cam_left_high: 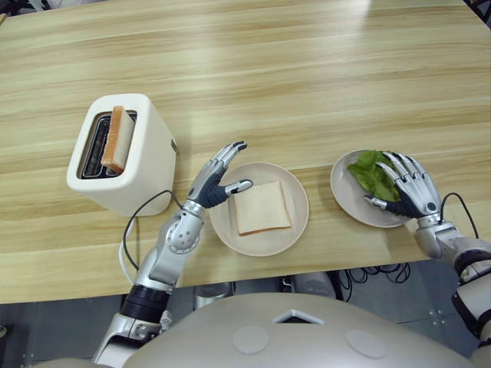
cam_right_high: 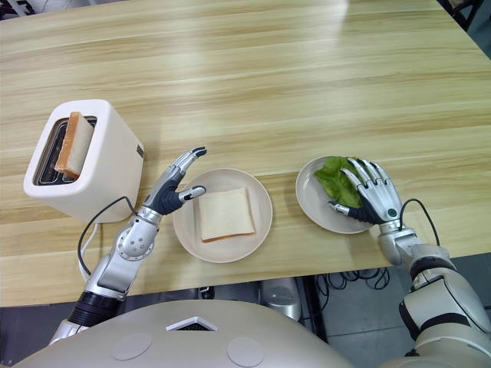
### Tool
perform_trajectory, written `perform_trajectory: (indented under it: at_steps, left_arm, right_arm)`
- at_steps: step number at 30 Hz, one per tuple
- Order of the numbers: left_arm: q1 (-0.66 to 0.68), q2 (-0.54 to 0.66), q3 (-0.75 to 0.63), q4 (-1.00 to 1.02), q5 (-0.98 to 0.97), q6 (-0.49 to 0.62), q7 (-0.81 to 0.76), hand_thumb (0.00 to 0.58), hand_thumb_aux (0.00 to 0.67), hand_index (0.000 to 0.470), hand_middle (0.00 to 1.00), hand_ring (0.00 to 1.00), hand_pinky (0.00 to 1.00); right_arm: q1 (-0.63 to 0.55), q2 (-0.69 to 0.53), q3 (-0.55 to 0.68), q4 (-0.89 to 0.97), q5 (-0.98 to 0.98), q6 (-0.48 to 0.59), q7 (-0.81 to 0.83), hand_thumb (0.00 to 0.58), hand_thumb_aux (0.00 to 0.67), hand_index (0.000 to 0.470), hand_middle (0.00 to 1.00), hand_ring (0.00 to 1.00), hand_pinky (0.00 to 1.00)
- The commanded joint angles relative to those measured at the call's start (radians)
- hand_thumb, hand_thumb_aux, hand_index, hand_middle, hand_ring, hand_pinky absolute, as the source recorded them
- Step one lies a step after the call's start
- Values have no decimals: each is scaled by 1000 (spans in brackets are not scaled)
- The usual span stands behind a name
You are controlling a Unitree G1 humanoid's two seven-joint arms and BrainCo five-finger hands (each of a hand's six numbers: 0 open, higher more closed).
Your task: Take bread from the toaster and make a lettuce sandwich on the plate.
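Observation:
A cream toaster (cam_left_high: 126,157) stands at the left with one slice of bread (cam_left_high: 117,138) sticking up from a slot. A beige plate (cam_left_high: 294,222) in front of me holds a flat bread slice (cam_left_high: 261,207). My left hand (cam_left_high: 215,181) hovers open at that plate's left rim, holding nothing. A smaller plate (cam_left_high: 347,198) at the right carries green lettuce (cam_left_high: 371,173). My right hand (cam_left_high: 409,188) rests over the lettuce, fingers spread on the leaves, not closed around them.
The toaster's white cable (cam_left_high: 130,234) loops toward the table's front edge. The wooden table (cam_left_high: 291,84) stretches wide behind the plates.

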Motion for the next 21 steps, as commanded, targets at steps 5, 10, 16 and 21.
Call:
perform_trajectory:
  at_steps: [5, 10, 16, 21]
  left_arm:
    - [-7, 6, -15, 27, 5, 5, -6, 0, 0, 0, 0, 0, 0]
    - [-8, 5, -20, 35, 3, 2, -3, 0, 0, 0, 0, 0, 0]
    - [-3, 2, -21, 36, 5, 6, 1, 0, 0, 0, 0, 0, 0]
    - [-2, -2, -24, 45, 0, 3, 2, 0, 0, 0, 0, 0, 0]
  right_arm:
    - [-6, 20, 16, 11, 14, -9, 19, 261, 173, 119, 0, 0, 0]
    - [-6, 32, 22, 13, 11, -7, 21, 268, 179, 123, 0, 0, 0]
    - [-7, 43, 27, 17, 9, -1, 31, 285, 192, 132, 0, 0, 0]
    - [-5, 48, 29, 21, 11, -2, 34, 456, 360, 247, 0, 0, 0]
